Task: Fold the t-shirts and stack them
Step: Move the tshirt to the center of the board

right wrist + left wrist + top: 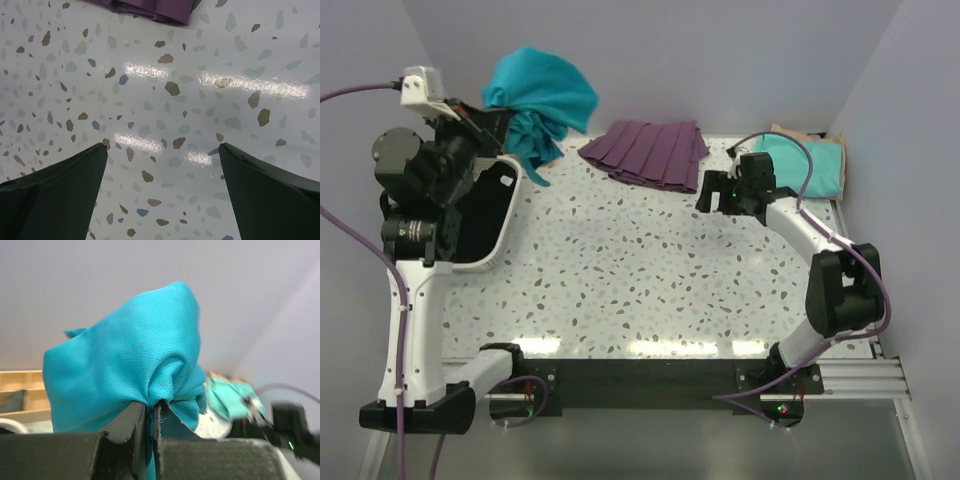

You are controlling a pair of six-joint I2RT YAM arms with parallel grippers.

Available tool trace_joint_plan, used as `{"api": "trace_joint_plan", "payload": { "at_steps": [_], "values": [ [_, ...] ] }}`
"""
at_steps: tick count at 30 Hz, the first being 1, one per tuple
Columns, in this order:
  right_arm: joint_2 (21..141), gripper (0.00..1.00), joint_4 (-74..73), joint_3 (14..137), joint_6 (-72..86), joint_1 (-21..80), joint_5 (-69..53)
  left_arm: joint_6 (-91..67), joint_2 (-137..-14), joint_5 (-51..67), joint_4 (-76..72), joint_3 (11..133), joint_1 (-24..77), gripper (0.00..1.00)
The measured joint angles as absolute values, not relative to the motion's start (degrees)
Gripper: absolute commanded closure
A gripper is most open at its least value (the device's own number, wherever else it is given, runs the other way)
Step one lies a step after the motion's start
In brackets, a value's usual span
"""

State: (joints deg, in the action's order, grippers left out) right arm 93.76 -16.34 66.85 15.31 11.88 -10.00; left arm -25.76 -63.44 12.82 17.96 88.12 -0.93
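The deep teal-blue t-shirt point(538, 95) hangs bunched in the air at the back left, pinched in my left gripper point(492, 118). In the left wrist view the jaws point(150, 412) are closed on a fold of this shirt point(125, 355). The paler mint-green t-shirt point(790, 162) lies folded at the far right, on top of the tan t-shirt point(828, 148); it also shows in the left wrist view point(227, 395). My right gripper point(715, 192) is open and empty over bare speckled table point(162, 150), left of that stack.
A purple pleated garment point(648, 152) lies at the back middle; its edge shows in the right wrist view point(150, 7). A white bin point(485, 215) stands at the left under my left arm. Walls close the back and sides.
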Motion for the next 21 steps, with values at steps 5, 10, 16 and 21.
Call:
{"api": "trace_joint_plan", "payload": {
  "at_steps": [5,10,16,21],
  "values": [
    [85.3,0.01,-16.5,64.1,14.0,11.9,-7.8,-26.3,-58.4,25.5,12.8,72.8,4.1,1.00],
    [73.4,0.01,-16.2,62.9,13.7,11.9,-4.9,-27.9,-58.3,25.1,8.5,51.4,11.1,0.90],
    [72.8,0.01,-17.1,62.5,14.5,12.0,-6.1,-28.3,-70.2,12.5,4.3,41.0,25.3,0.03],
    [77.3,0.01,-20.1,61.2,14.3,13.7,-9.7,-27.1,-83.2,-0.6,3.7,46.6,35.6,0.00]
  ]
}}
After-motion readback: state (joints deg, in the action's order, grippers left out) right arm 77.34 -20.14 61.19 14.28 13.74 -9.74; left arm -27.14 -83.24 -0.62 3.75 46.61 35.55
